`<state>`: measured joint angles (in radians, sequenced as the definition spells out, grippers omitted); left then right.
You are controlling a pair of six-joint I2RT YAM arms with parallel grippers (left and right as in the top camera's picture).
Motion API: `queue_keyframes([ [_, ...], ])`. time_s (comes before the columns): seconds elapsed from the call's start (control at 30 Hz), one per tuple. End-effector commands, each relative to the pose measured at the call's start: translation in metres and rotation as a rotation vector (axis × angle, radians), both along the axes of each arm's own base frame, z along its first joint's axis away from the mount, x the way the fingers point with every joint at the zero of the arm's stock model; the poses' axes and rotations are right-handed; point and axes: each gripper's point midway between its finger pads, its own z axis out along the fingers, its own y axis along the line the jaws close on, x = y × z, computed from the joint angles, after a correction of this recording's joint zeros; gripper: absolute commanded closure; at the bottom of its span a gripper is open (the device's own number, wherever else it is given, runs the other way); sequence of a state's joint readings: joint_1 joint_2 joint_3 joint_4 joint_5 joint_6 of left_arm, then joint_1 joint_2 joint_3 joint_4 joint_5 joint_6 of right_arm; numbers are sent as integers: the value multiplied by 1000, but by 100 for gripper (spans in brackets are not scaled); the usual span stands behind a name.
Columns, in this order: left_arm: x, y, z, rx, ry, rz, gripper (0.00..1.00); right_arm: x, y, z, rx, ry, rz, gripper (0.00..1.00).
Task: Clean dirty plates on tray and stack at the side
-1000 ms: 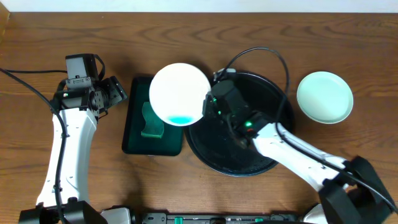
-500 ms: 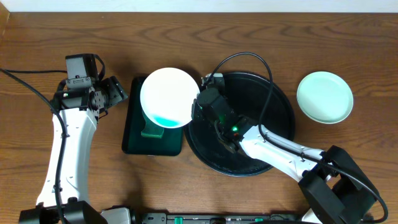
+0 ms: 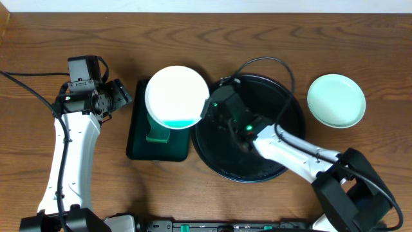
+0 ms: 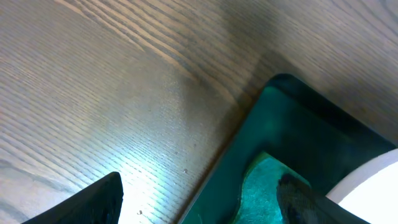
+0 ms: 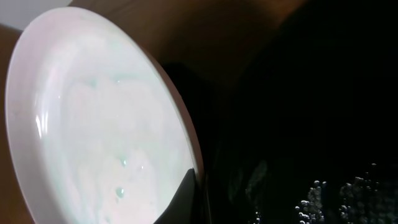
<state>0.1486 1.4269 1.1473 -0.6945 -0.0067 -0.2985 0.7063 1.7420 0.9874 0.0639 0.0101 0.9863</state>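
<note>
— While overhead covers the brown wooden table (image 3: 51,38), where's the large round glossy black tray (image 3: 222,158)?
— Centre, right arm across it. Just left, rectangular dark green tray (image 3: 136,142), with round white plate (image 3: 177,96) held above that. Far right on the table, pale mint round plate (image 3: 336,100).
— Pincers?
— On the white plate's rim, right gripper (image 3: 207,106) clamped; left gripper (image 3: 119,96) spread wide beside the green tray. Only right wrist shows droplets (image 5: 317,196) on the black tray.

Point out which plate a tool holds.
The round white plate above the rectangular green tray, gripped by the right tool; the round mint plate lies free.
</note>
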Motion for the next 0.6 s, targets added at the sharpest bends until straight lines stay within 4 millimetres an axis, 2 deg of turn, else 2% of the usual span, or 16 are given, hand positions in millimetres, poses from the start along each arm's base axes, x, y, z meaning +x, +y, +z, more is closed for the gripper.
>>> queue_keyframes([
  [0.0,3,3,7,12,-17,6,20,3,1,6,164,128,30,99],
  [0.2,3,3,7,12,-17,6,21,-1,-13,5,259,256,86,98],
  [0.57,3,3,7,12,-17,6,20,-14,-66,-36,68,395,-14,98],
])
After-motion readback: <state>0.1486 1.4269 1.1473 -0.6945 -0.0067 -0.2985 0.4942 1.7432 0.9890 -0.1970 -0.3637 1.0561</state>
